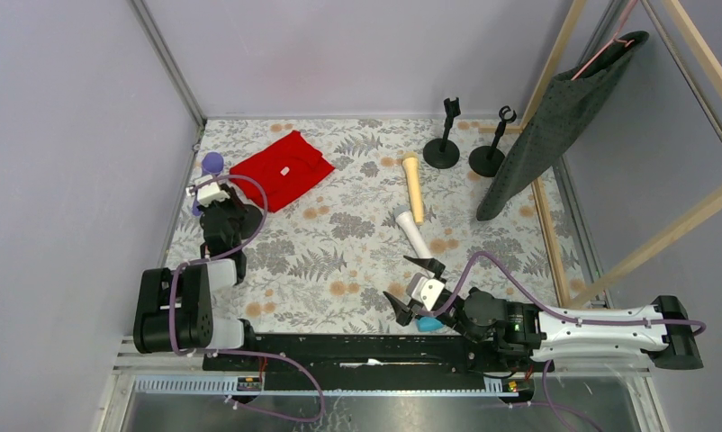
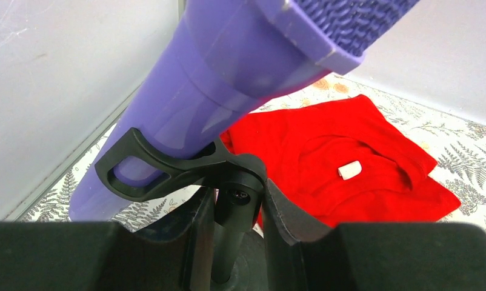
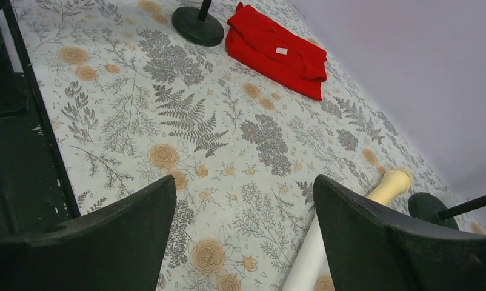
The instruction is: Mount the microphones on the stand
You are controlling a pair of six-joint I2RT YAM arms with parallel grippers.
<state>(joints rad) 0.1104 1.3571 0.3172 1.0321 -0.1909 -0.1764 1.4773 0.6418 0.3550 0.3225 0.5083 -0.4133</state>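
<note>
Left gripper (image 2: 237, 212) clamps the stand (image 2: 137, 165), with the purple microphone (image 2: 228, 79) clipped just above. Right gripper (image 3: 243, 185), wide open, is not lined up with the white microphone (image 3: 304, 267), which lies off to the right.

Bright, even, diffuse light from above; shadows are faint and soft-edged. The top view is sharp throughout. Wrist views blur their own fingers (image 2: 410, 257) (dark, featureless masses) at the bottom edge.

Top external: high at the near edge, looking down on the whole table (image 1: 357, 261).
Left wrist: tight on the stand (image 2: 240, 182), facing the red cloth (image 2: 349, 139).
Right wrist: low, looking across the table.
Shared: red cloth, all views.
</note>
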